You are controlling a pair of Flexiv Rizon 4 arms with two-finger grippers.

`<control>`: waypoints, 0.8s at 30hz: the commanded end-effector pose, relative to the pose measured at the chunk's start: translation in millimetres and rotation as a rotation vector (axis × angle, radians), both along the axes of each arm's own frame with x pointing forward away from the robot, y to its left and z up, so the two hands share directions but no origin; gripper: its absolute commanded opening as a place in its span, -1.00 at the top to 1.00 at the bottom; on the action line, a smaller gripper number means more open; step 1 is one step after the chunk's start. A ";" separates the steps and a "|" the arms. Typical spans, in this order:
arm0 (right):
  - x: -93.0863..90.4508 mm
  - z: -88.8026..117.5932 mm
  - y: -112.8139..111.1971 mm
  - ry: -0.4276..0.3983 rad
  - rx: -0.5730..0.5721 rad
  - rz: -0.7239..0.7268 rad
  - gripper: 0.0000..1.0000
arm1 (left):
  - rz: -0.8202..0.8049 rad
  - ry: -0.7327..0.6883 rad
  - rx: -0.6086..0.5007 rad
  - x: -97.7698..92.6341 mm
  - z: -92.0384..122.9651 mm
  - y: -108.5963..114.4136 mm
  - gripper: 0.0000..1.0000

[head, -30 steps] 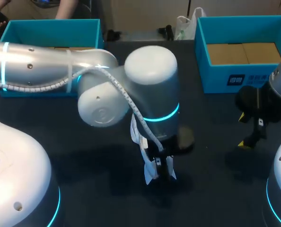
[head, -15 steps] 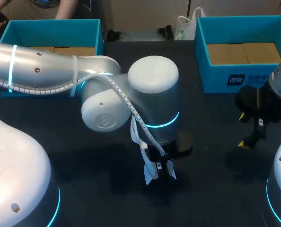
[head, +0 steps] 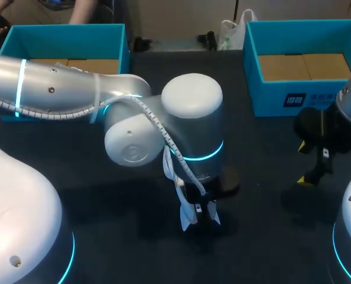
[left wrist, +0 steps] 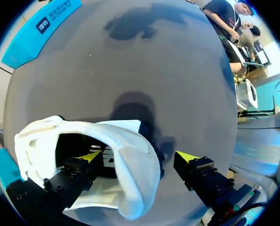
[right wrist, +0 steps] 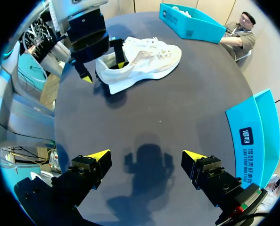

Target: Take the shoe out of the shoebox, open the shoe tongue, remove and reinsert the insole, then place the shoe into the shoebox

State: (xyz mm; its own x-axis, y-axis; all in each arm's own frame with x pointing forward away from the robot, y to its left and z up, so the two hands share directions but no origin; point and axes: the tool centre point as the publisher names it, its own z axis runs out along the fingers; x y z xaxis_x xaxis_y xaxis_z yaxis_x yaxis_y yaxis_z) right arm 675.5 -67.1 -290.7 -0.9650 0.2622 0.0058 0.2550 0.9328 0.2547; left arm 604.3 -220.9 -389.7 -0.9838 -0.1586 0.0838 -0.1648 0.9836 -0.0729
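The silver-white left arm (head: 57,94) comes in from the left side and extends past the middle, its thick wrist (head: 193,127) turned straight down. Its black, yellow-tipped left tool (left wrist: 139,157) has both fingers spread wide. The right arm (head: 348,112) sits at the right side. Its black, yellow-tipped right tool (right wrist: 146,154) points downward, fingers wide apart.

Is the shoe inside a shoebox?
No, the white shoe lies on its sole on the dark table, outside any box.
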 end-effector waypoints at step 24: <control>-0.4 -0.7 1.0 -0.001 -0.004 -0.001 -1.00 | 0.018 -0.050 0.025 -3.1 3.6 0.5 1.00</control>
